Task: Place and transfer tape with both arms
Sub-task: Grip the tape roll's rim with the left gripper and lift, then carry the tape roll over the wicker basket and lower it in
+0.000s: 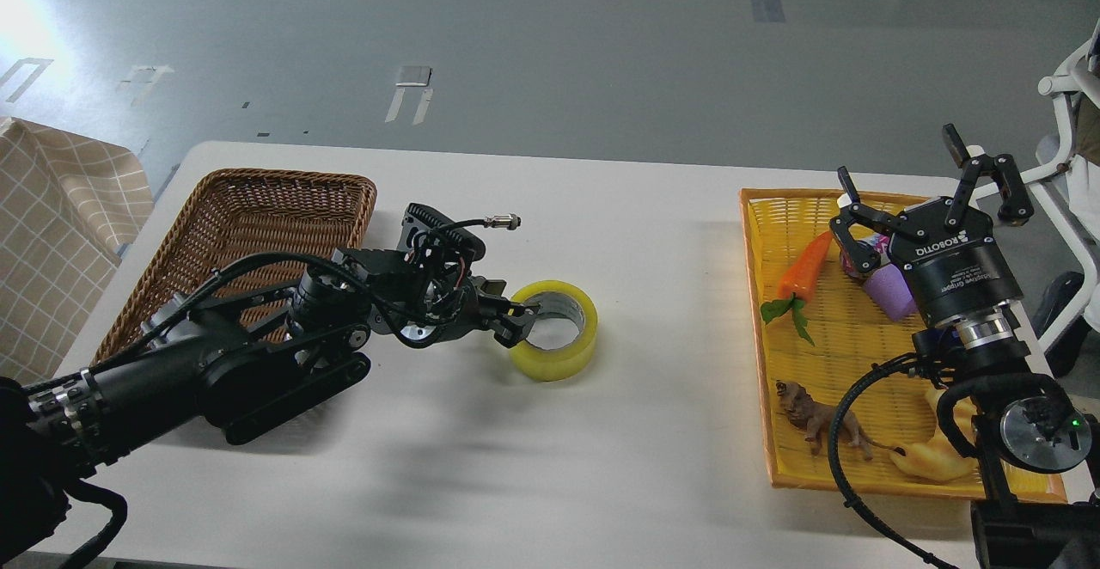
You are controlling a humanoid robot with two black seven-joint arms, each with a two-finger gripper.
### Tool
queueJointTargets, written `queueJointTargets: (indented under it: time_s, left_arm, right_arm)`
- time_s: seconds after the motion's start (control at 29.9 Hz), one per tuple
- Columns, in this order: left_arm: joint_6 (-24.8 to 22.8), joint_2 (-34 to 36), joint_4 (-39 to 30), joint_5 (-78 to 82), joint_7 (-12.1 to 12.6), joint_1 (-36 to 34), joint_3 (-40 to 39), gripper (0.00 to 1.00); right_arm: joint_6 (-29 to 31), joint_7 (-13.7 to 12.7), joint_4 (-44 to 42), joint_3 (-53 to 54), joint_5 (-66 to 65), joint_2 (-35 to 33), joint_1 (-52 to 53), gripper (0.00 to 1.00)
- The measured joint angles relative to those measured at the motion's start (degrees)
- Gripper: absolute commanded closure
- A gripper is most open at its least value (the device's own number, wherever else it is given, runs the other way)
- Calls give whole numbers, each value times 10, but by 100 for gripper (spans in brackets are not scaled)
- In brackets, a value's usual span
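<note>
The tape [563, 361], a wide yellow roll with a grey-white core, lies flat on the white table [601, 474] near its middle. My left gripper [518, 320] reaches in from the left at table height. Its fingers stand at the roll's left wall, one over the rim towards the hole and one outside, a little apart. The roll rests on the table. My right gripper [926, 186] is open and empty, held above the far end of the yellow tray [754, 337], well to the right of the tape.
A brown wicker basket [258, 208] stands at the back left, behind my left arm. The yellow tray holds a toy carrot [803, 272], a purple cup [889, 294], a toy lion [816, 419] and a yellow croissant toy [932, 463].
</note>
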Motion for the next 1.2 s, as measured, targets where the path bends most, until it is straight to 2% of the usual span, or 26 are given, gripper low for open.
queueJointTargets:
  time_s: [0.1,0.17,0.23,0.53,0.74,1.0,1.2]
  left_arm:
    - [0,-2,11,0,0,0,0,60]
    - [0,-3,17,0,0,0,0,83]
    - [0,-3,20,0,0,0,0,100]
    - [0,-1,18,1,-10,-11,-2,100]
    - [0,16,7,-30,-11,-52,-5,100]
    - [0,83,6,-93,-10,-133,-5,100]
    - [0,149,7,-113,-10,-150,-2,100]
  right_arm:
    - [0,0,-1,0,0,0,0,1]
    - [0,0,-1,0,0,0,0,1]
    - [0,0,-1,0,0,0,0,1]
    - [0,1,-2,0,0,0,0,1]
    - [0,1,-2,0,1,1,0,1]
    - [0,1,0,0,1,3,0,1]
    - [0,1,1,0,1,4,0,1]
